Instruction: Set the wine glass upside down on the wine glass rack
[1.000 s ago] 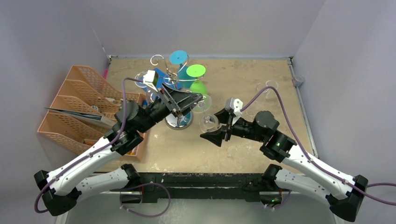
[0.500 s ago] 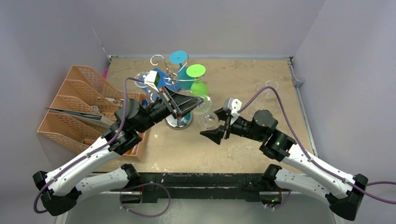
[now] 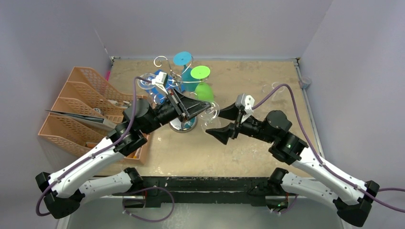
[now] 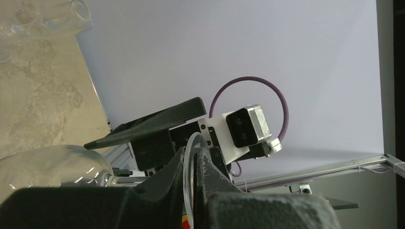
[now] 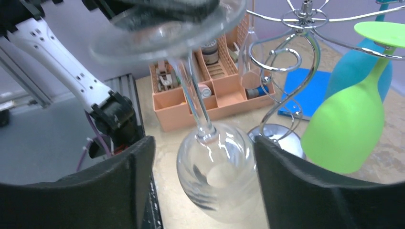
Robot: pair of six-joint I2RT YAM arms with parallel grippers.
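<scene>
A clear wine glass (image 3: 209,120) hangs bowl down in front of the chrome wire rack (image 3: 183,90). My left gripper (image 3: 203,106) is shut on the glass's round foot (image 4: 193,157), whose rim stands between the fingers (image 4: 224,176). My right gripper (image 3: 221,125) is open. Its fingers (image 5: 126,186) stand on either side of the bowl (image 5: 217,176), apart from it. The stem (image 5: 193,100) rises to the foot (image 5: 167,28) at the top of the right wrist view. The rack's scroll arms (image 5: 286,62) and round base (image 5: 282,136) are just behind.
A green glass (image 3: 203,81) and a teal glass (image 3: 183,59) hang upside down on the rack. An orange desk organiser (image 3: 86,109) stands at the left. A blue flat thing (image 5: 305,93) lies behind the rack. Clear glasses (image 3: 272,90) stand at the back right.
My right gripper is still open around the glass bowl. The left gripper now holds the glass by its foot.
</scene>
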